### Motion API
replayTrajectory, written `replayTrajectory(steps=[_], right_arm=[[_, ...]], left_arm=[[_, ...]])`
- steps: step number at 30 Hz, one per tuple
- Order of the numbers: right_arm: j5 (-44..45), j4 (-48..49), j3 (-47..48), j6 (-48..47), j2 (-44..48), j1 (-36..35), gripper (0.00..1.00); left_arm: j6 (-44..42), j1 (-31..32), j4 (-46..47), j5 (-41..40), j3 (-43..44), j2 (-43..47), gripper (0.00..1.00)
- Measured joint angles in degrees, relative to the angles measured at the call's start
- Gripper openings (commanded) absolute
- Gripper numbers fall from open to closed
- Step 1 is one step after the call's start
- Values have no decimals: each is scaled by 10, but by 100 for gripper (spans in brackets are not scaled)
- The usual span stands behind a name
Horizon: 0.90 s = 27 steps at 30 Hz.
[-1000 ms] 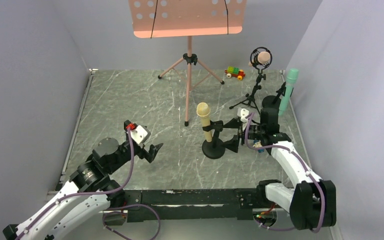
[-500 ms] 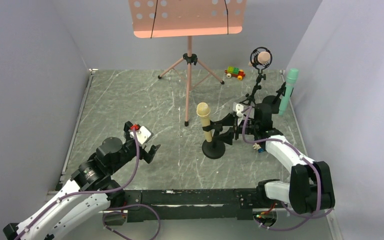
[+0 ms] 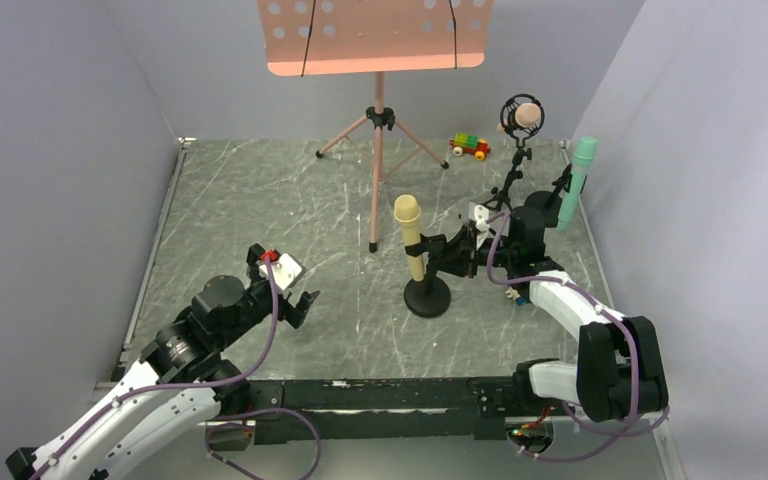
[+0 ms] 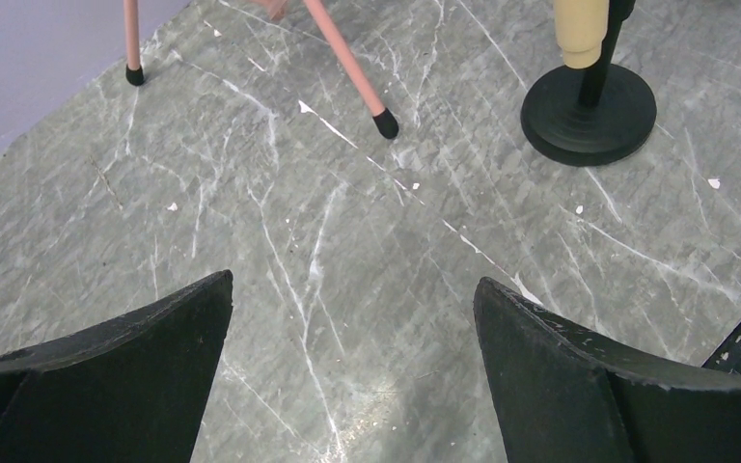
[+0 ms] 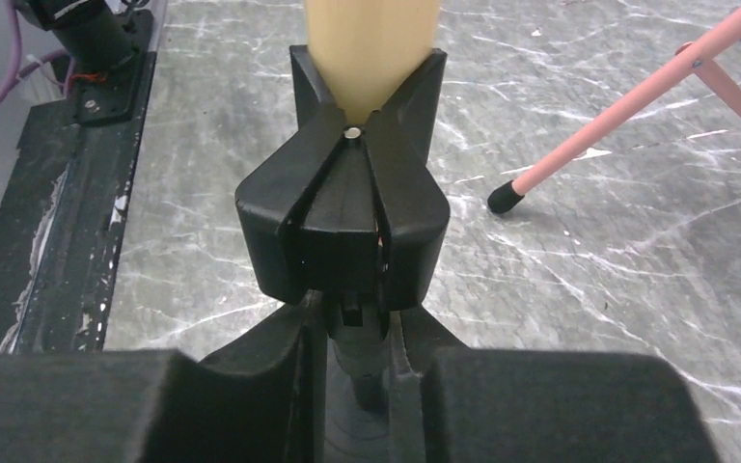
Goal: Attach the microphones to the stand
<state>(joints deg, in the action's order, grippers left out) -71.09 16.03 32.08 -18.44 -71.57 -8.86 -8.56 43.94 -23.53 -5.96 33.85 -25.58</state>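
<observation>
Right claw (image 3: 438, 254) has come up and away from the near edge vs 1 sec ago. Then it sat a touch lower, already close to the clip of the round-base stand (image 3: 427, 298); now it's level w/ the clip (image 5: 343, 227) partway up the post. Most of that travel was in the first half sec, w/ only a small nudge left since. In the wrist view its fingers (image 5: 203, 405) press in on the clip's neck from both sides, i.e. clamped on it. The right arm's elbow has also folded up, closer to its base.

Yellow mic (image 3: 407, 232) sits in the clip's V, head up, tilted w/ the head toward the left in the top view. The head is slightly higher in that view than 1 sec ago; the tilt is approx the same. The stand's foot hasn't shifted on the desk (image 3: 260, 200).

Left claw (image 3: 303, 303) has drawn back a little toward its own arm vs 1 sec ago, no change in the last half sec. Its fingers (image 4: 135, 367) are wide apart, hovering, w/ only grey desk seen between them. Its wrist view has the stand's foot and the mic's lower end at upper right.

Same pos. as before:
- Teal mic (image 3: 578, 178), upright at the desk's right edge by the wall.
- Pink mic (image 3: 526, 117), up in the ring mount of the tripod stand (image 3: 505, 195).
- Toy car (image 3: 469, 146), at the back.
- Pink music stand (image 3: 377, 40), centre back.
</observation>
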Motion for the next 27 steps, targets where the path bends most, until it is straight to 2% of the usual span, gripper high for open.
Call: replayTrajectory(steps=[6,11,14,18,27], right_arm=[[-1,12,-10,16,8,10,0],[49,12,-7,31,19,17,0],[114,15,3,39,19,17,0],[242,62,11,68,9,16,0],[485,246,18,125,-82,-47,0]], left_arm=[[0,0,0,0,0,0,99],[0,0,0,-1,0,0,99],[0,0,-2,-8,0,3,99],[0,0,-3,-18,0,14,99],[0,0,-3,-44,0,17,99]])
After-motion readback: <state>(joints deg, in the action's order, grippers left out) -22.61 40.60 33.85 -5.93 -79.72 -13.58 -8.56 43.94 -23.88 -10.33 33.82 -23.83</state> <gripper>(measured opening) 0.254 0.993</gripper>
